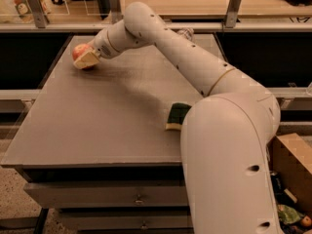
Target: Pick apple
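Near the tabletop's [97, 121] far left corner, my end effector [87, 59] sits against the apple [79, 51] — positioned for grasping; whether it's closed, I cannot tell.

Single view, set high behind the arm [175, 48], looking down and forward across the table [97, 126]. Close to the shoulder [229, 150] at lower right; far from the gripper [87, 58] at the apple [79, 50], far-left corner.
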Controlling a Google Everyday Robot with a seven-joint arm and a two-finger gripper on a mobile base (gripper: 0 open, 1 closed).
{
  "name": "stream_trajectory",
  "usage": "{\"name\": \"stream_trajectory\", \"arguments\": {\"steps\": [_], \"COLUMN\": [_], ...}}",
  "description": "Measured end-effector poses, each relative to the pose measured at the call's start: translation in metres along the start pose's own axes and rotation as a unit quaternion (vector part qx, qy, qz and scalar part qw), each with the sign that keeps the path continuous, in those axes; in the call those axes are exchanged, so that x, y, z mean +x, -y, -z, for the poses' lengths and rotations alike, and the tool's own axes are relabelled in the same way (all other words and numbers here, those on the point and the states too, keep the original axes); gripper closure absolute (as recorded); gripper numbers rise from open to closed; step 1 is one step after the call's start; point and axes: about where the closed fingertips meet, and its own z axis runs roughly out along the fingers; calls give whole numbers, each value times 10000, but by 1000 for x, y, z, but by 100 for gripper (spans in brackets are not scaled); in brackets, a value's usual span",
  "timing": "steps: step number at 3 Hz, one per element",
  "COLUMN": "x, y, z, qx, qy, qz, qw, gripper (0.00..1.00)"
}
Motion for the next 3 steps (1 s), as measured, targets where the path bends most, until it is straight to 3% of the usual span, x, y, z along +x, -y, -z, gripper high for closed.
{"name": "stream_trajectory", "arguments": {"steps": [2,3], "x": [-28,-56], "y": [-7,-13], "z": [5,26], "qx": [-345,-256], "qy": [482,647], "qz": [-142,31], "qw": [9981,9976], "gripper": [87,100]}}
